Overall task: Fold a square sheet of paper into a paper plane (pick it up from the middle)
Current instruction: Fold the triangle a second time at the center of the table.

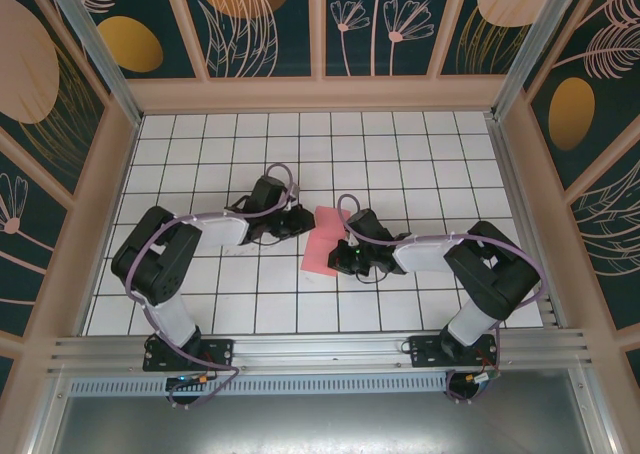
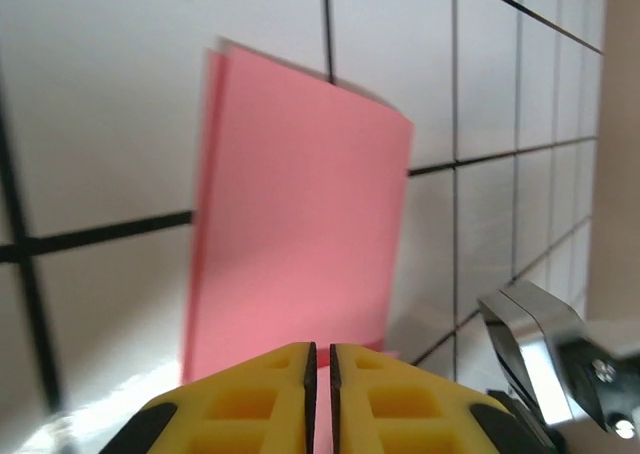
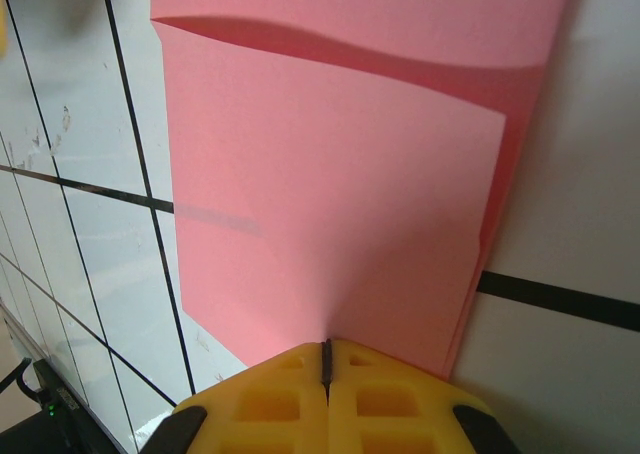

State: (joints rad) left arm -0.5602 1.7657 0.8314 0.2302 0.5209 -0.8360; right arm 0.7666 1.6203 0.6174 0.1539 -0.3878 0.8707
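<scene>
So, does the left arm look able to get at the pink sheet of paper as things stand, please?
Probably yes: the left gripper sits right at the edge of the paper with nothing between them; the right gripper, shut on the opposite edge, leaves that side free.
</scene>
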